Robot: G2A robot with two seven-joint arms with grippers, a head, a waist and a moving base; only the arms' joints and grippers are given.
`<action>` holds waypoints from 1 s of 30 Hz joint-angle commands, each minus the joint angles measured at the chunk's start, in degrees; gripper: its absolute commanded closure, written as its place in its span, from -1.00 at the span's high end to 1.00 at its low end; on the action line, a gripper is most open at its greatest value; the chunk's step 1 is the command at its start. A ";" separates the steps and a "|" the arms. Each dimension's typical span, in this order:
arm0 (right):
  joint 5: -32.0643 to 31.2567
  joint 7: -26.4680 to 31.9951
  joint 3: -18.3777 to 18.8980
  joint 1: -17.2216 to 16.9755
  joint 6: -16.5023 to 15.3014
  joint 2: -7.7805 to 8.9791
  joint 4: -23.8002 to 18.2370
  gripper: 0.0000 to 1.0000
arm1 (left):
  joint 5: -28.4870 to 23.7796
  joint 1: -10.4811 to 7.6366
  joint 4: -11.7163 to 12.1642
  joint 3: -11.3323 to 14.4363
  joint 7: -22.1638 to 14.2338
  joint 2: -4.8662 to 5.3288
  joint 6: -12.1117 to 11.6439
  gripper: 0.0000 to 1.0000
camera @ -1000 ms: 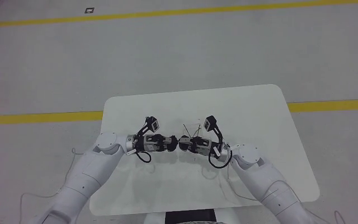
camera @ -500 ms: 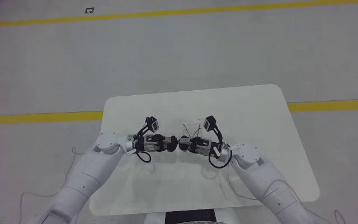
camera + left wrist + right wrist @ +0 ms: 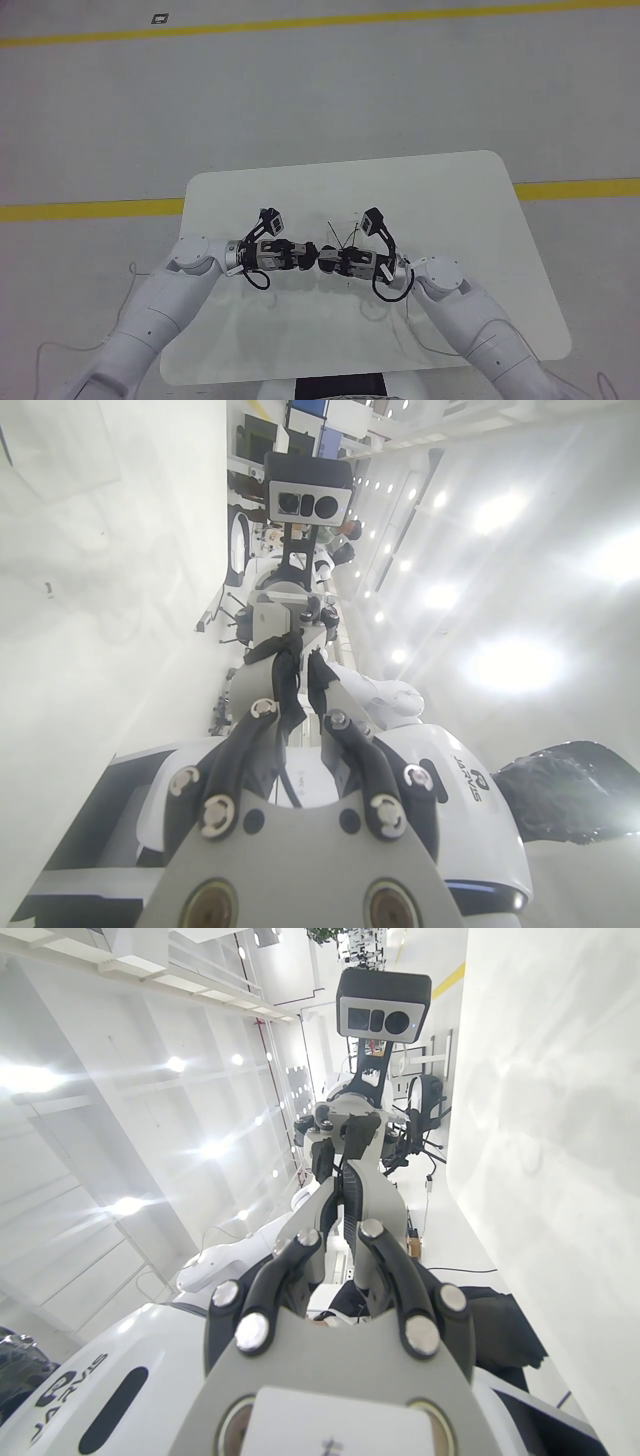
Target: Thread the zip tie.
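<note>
A white rectangular worktop (image 3: 450, 200) with rounded corners is seen from above, set on a pale grey floor (image 3: 300, 90); a yellow stripe (image 3: 90, 210) is painted across that floor

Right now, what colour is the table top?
Plain white table; shows best in the top view.

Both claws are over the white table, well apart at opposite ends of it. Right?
Not quite. The top view shows the left claw and right claw tip to tip near the middle of the white table, not at opposite ends. Both are over the table.
</note>
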 commanded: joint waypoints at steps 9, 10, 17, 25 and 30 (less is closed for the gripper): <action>0.85 -0.73 -0.18 0.20 -0.04 -0.04 0.44 -1.00 | 0.12 -0.27 0.23 0.45 -0.15 -0.06 0.00 -0.90; 0.87 -0.73 -0.20 0.21 -0.04 -0.04 0.45 -1.00 | 0.13 -0.27 0.24 0.47 -0.13 -0.05 0.01 -0.90; 0.89 -0.66 -0.22 0.17 -0.19 0.04 0.39 -1.00 | 0.10 -0.27 0.18 0.54 0.01 -0.02 0.00 -1.00; 0.67 -0.50 -0.29 0.06 -0.17 0.15 0.16 -1.00 | 0.11 -0.27 0.14 0.62 0.09 0.02 -0.07 -1.00; 0.90 -1.01 -0.19 0.01 0.10 0.19 0.07 1.00 | 0.01 -0.26 0.22 0.42 0.01 0.10 -0.48 -1.00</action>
